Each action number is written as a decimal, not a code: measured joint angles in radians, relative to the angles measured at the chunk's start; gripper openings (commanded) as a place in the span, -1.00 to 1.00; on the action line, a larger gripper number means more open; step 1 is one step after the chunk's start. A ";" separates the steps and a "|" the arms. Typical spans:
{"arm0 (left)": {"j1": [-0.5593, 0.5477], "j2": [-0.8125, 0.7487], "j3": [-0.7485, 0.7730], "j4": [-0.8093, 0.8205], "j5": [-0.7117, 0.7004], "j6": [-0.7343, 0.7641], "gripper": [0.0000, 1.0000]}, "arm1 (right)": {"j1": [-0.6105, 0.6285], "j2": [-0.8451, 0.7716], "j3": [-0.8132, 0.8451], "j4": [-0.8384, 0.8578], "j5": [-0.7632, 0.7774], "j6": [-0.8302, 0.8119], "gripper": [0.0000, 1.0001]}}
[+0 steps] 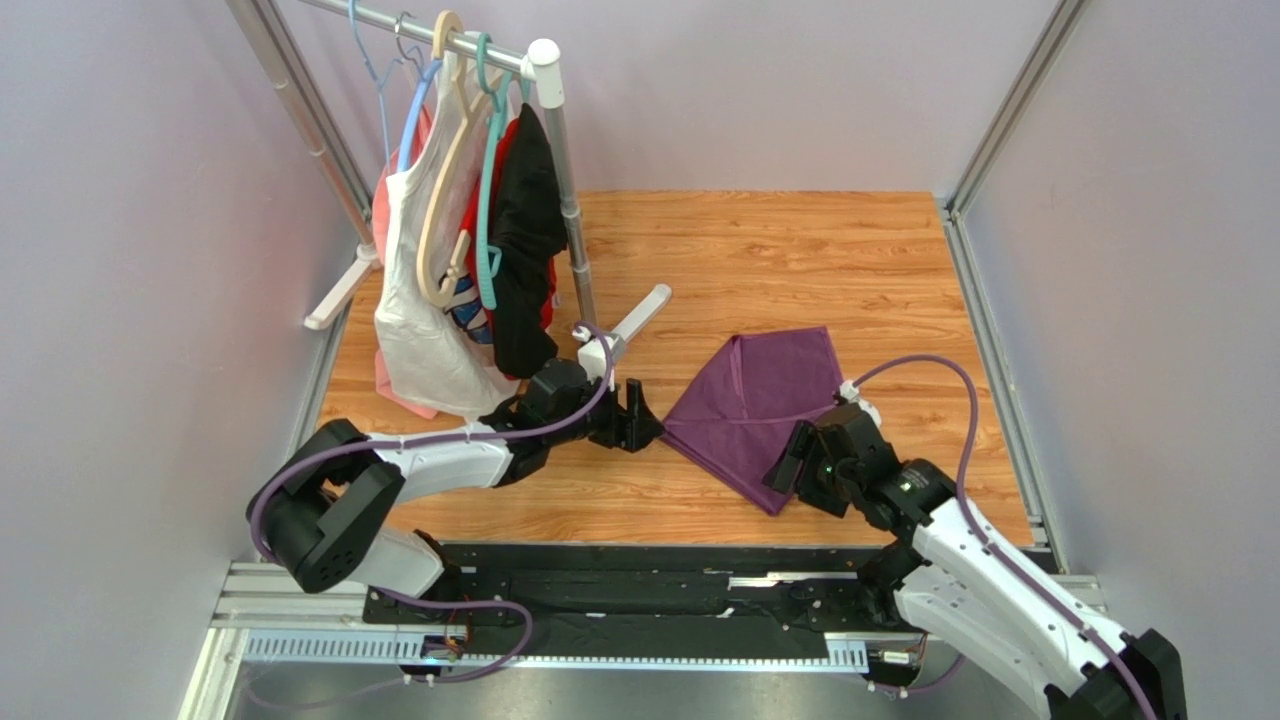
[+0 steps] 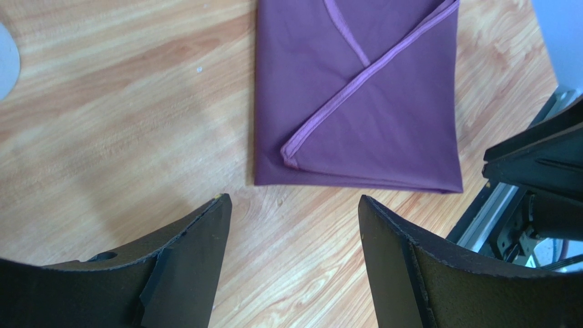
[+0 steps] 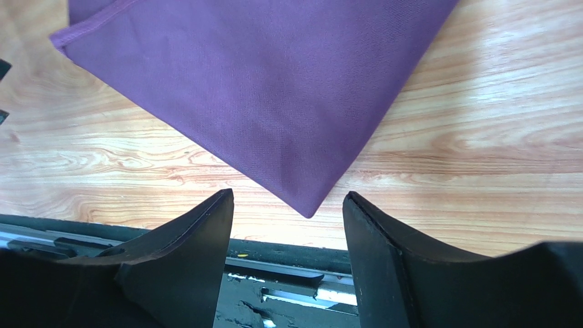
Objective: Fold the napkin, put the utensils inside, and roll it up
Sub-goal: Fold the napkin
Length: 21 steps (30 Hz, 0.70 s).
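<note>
Top external shows you the folded napkin (image 1: pixel 759 402) flat on the table (image 1: pixel 781 248). Your left arm (image 1: pixel 451 458) stretches low, left gripper (image 1: pixel 639 416) spread just beside its left corner; your right arm (image 1: pixel 977 578) bends inward, right gripper (image 1: pixel 781 462) spread at its near corner.

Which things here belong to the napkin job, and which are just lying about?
Job: napkin, folded; left pincer and right pincer, both open, empty. No utensils in view.
Lying about: clothes rack; garments on hangers.
</note>
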 measured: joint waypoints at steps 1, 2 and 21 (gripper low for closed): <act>0.000 0.003 0.000 0.013 0.000 -0.004 0.55 | 0.000 -0.021 -0.002 -0.008 0.006 0.002 0.28; 0.000 0.011 0.000 0.032 0.000 -0.010 0.55 | 0.000 -0.045 -0.004 -0.016 0.012 0.003 0.27; 0.000 0.240 0.050 0.180 0.008 -0.076 0.48 | 0.000 -0.085 -0.039 0.000 0.012 -0.021 0.26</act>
